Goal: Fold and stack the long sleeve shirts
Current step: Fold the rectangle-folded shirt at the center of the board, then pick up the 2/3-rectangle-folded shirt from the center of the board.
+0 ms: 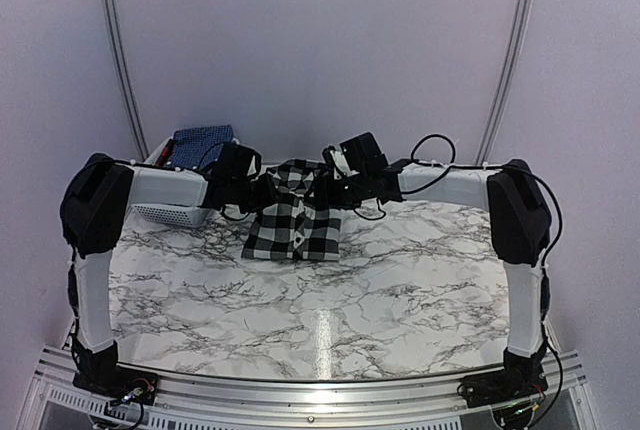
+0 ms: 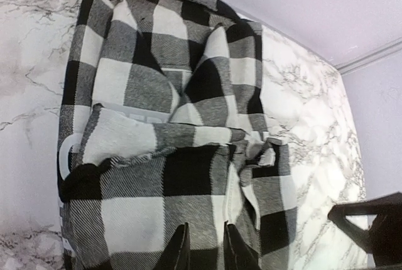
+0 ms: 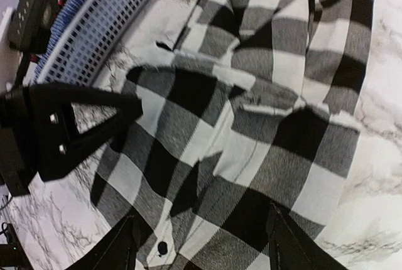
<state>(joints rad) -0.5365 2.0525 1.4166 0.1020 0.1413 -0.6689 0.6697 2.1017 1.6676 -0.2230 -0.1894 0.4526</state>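
Checked shirt folded at the back of the marble table (image 1: 350, 300).

The black-and-white checked shirt (image 1: 295, 225) lies flat in a small folded bundle, far from the arm bases. The left gripper (image 2: 202, 251) has its fingers almost together above the shirt's cloth. The right gripper (image 3: 204, 248) is over the shirt with its fingers wide apart. The blue shirt (image 1: 203, 137) sits in the white basket (image 1: 165, 212) at the back left.

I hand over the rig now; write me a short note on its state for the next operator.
Left gripper: nearly closed, empty, above the checked shirt.
Right gripper: open, above the same shirt.
Checked shirt: partly folded, at the far side of the table.
Blue shirt: in the basket, far left, not yet folded.
Left to do: finish this fold, fold the blue shirt, stack both.
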